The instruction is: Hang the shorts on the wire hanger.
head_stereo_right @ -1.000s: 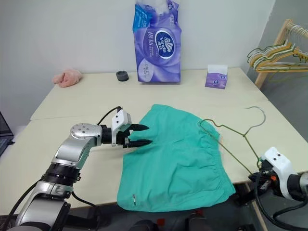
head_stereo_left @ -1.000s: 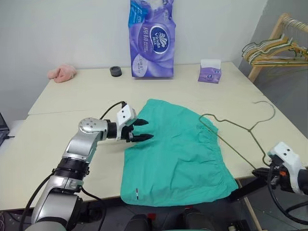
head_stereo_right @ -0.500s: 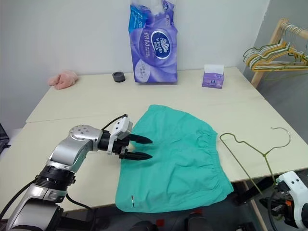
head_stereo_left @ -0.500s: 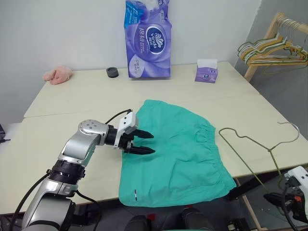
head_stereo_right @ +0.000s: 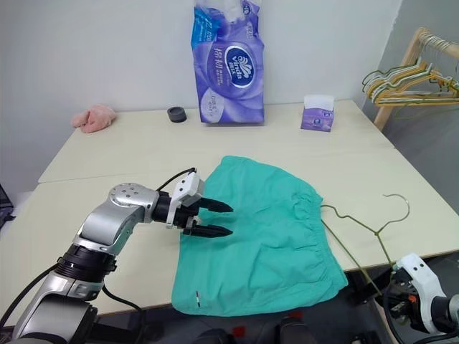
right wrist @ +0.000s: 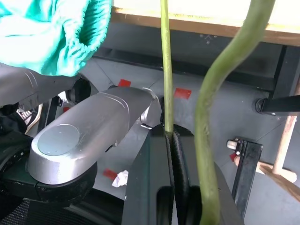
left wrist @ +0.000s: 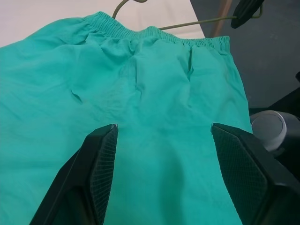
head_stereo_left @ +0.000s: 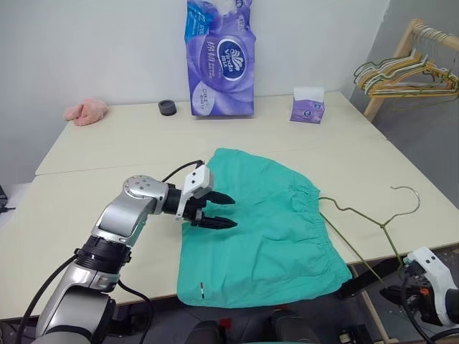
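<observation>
- Since a moment ago the wire hanger (head_stereo_left: 358, 218) has swung back towards the shorts (head_stereo_left: 269, 229), its near corner now just beside the gathered waistband; half a second before, it stood further off to the right.
- Right gripper (right wrist: 169, 140), below the worktop's near right edge, is clenched on the hanger's wire.
- Left gripper (head_stereo_left: 221, 210) hovers over the shorts' left part, fingers (left wrist: 101, 159) spread apart and gripping nothing.
- Shorts lie flat near the worktop's (head_stereo_left: 107, 150) front edge, one hem overhanging it.
- Bare surface stretches behind the shorts up to the purple tissue pack (head_stereo_left: 221, 61), small tissue box (head_stereo_left: 307, 106), black ring (head_stereo_left: 168, 107) and pink cloth (head_stereo_left: 84, 111) along the far edge.
</observation>
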